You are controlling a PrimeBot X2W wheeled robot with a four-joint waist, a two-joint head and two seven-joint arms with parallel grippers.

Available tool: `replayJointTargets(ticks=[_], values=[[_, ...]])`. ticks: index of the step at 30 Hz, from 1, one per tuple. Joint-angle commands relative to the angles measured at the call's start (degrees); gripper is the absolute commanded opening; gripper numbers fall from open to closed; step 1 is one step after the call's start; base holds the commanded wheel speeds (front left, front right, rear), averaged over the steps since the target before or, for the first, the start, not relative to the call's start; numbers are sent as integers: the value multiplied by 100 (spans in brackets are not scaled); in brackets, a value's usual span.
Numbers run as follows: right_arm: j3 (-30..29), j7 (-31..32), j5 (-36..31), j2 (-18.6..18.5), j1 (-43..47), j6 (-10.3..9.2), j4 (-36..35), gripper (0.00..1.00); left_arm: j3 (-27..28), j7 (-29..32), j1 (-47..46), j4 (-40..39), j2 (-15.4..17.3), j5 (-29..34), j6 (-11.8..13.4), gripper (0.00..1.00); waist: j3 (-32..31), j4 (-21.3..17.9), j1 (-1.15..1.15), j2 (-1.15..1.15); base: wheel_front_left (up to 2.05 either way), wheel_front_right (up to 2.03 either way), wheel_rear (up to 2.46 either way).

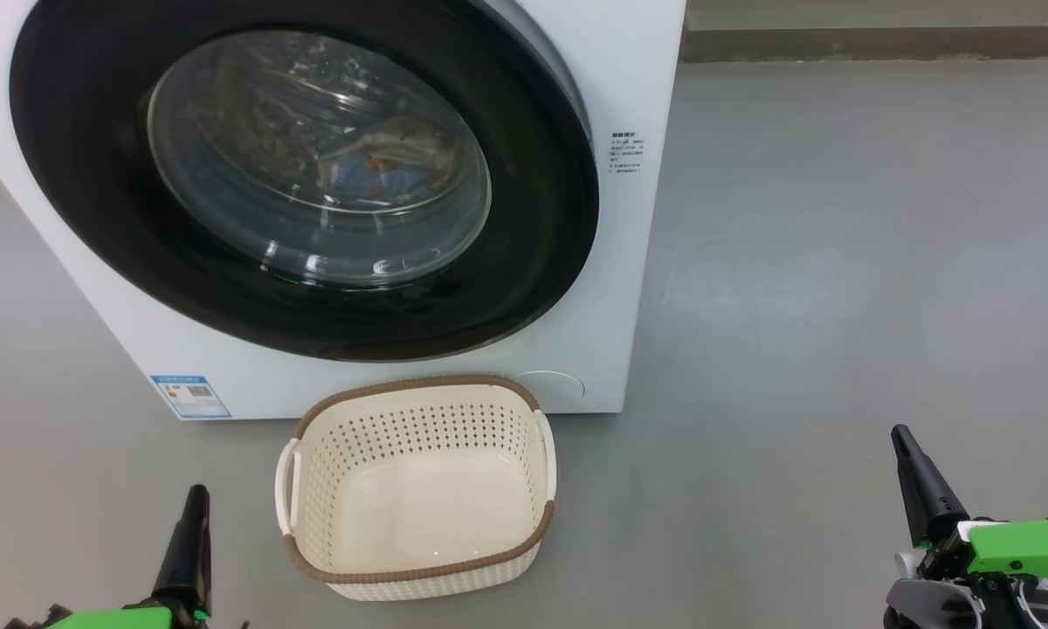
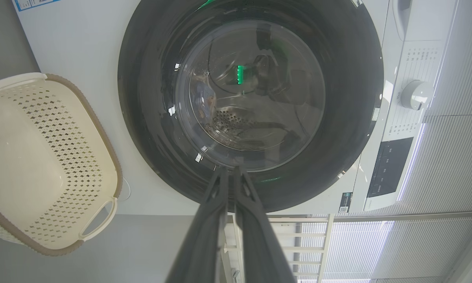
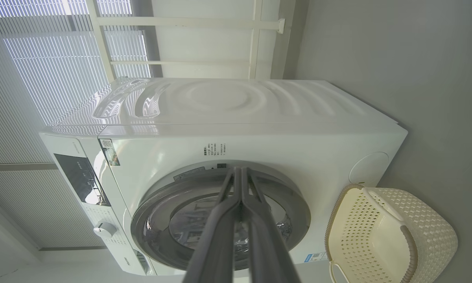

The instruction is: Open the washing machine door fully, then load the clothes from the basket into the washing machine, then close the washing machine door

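The washer (image 1: 629, 262) has its door (image 1: 96, 201) lying against the front and seemingly shut, though whether the latch has caught cannot be told. The basket (image 1: 419, 384) sits just before the washer, empty. The clothes (image 1: 375, 179) show through the door, inside the washer. The left gripper (image 1: 196, 502) and right gripper (image 1: 906, 445) hang low, well apart from the door, jaws pressed together and holding nothing. The closing step looks done or nearly so. To finish it well, a firm push on the rim opposite the hinge should seat it flush.
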Motion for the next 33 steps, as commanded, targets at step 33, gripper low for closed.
replayJointTargets(ticks=[33], values=[[104,34,-37,-53,-298,11,-159,0,150,36,-246,-95,50,-47,3,0,0,0,0,0,0,0,0]])
